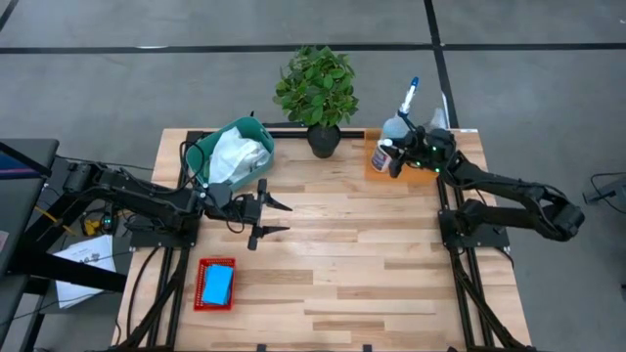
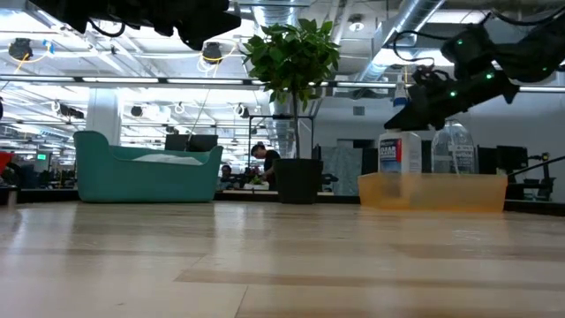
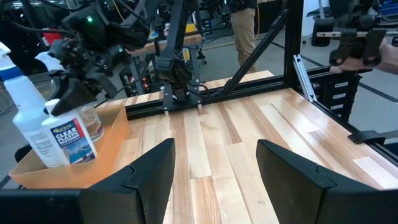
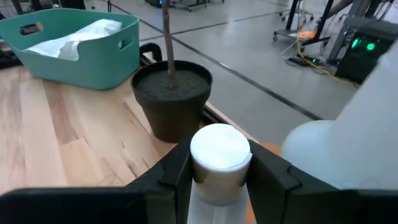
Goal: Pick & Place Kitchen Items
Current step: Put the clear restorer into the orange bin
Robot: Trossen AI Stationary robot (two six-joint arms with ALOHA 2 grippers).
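Right claw [image 4: 219, 180] is clamped around the small white labelled bottle [image 4: 219, 163] standing in the orange tray [image 1: 376, 164], apparently setting it down, while the left claw [image 1: 277, 218] waits apart mid-table.

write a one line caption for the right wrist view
Right gripper closed around the small white bottle's cap, black plant pot just behind.

A grey concrete floor [image 1: 548, 108] crossed by dark lines surrounds the light wooden table [image 1: 333, 264]. Beyond it lies an open workspace with exposed ceiling ducts [image 2: 424, 18] and strip lights [image 2: 159, 79]; a person [image 2: 265, 163] shows among what may be desks.
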